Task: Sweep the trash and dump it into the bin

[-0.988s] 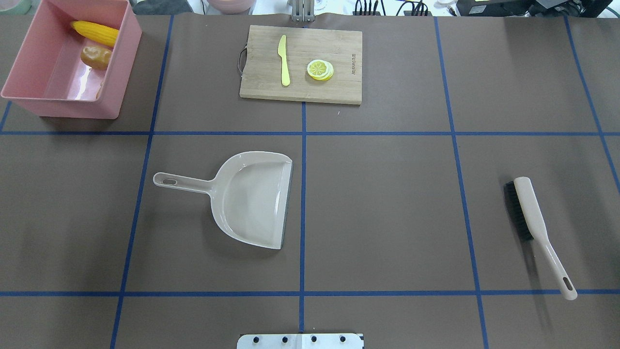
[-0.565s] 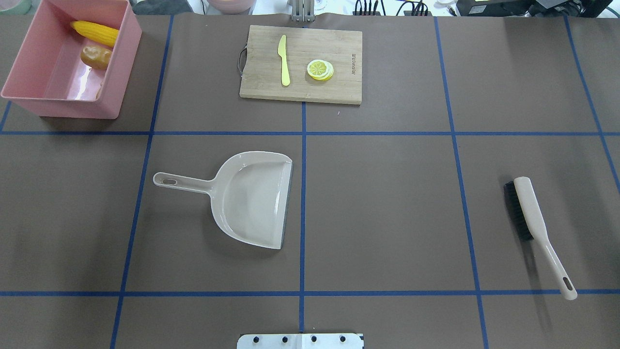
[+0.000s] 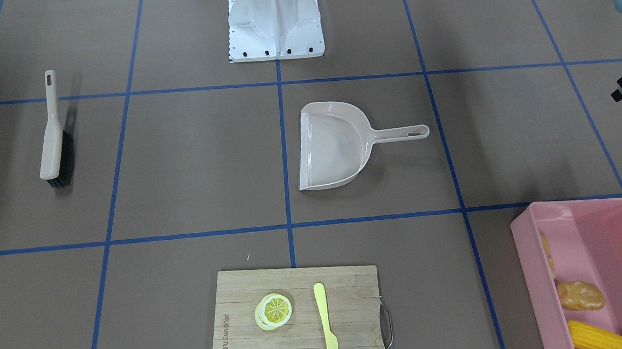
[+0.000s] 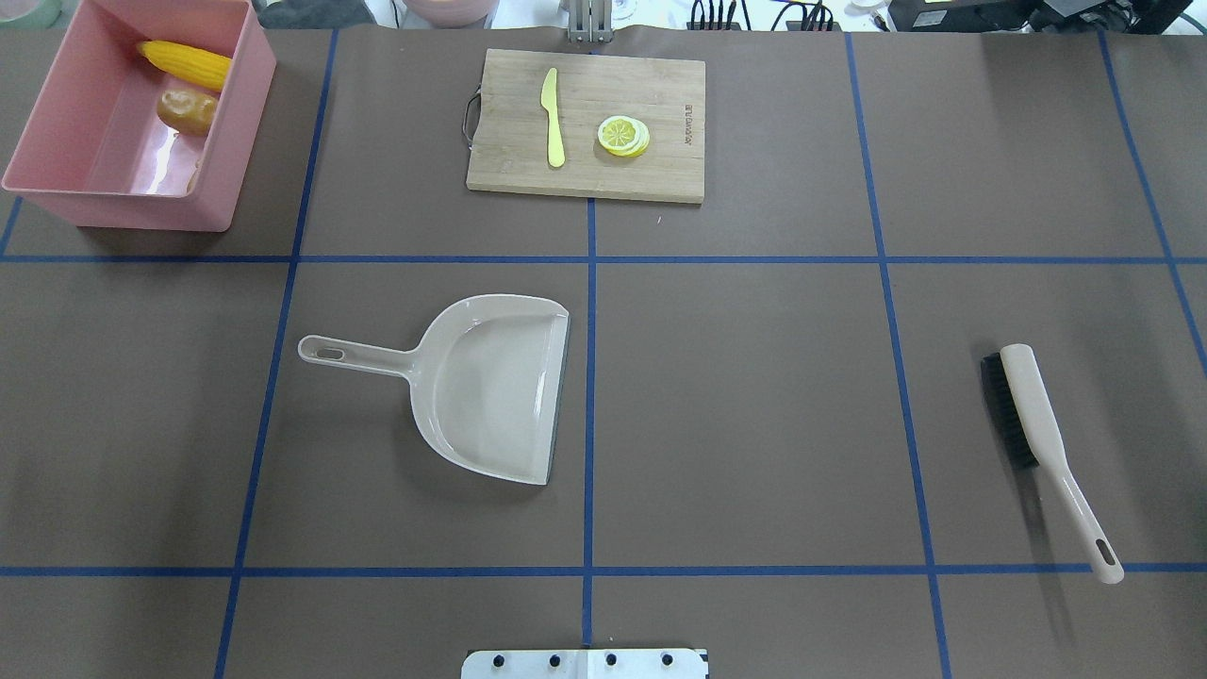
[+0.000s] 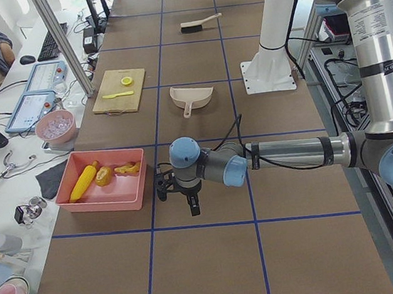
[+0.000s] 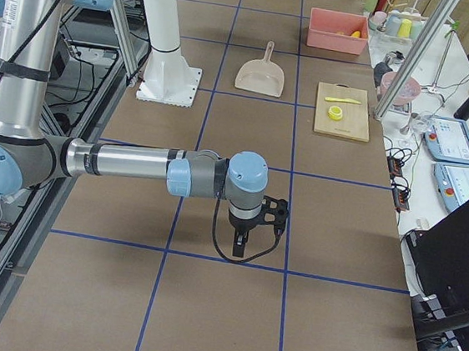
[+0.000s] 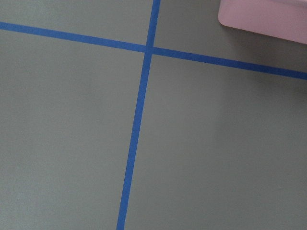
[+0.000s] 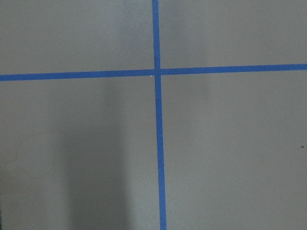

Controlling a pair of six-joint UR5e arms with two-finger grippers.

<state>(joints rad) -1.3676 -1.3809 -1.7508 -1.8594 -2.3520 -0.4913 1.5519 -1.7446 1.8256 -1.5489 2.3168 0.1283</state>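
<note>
Evidently the sweeping was done, judging by how things lay; reading the overhead view as a clock face with twelve on the side far from the robot, the pink bin point(image 4: 113, 209) sat at the desk's eleven o'clock corner. The corn cob point(image 4: 186, 64) and the potato-like lump point(image 4: 187, 110) lay inside it, and the ginger root point(image 5: 129, 169) lay beside them in the left-end view. The dustpan point(image 4: 490, 387) lay empty just toward nine o'clock of the desk's centre, mouth toward three o'clock. The brush point(image 4: 1037, 424) lay well apart at four o'clock. The cutting board point(image 4: 660, 179) with its yellow knife point(image 4: 553, 118) and lemon slice point(image 4: 623, 135) sat at twelve o'clock.

The left gripper point(image 5: 190, 203) hung over bare desk just beside the bin; the right gripper point(image 6: 239, 247) hung over a tape crossing at the desk's other end. Each showed only in a side view, so whether either was open or closed could not be told, though neither visibly carried anything.

What remained was probably parking the arms; doing that well meant lifting the left gripper straight up before any swing, since the bin's corner was close enough to nudge, and keeping both arms clear of the tools.
</note>
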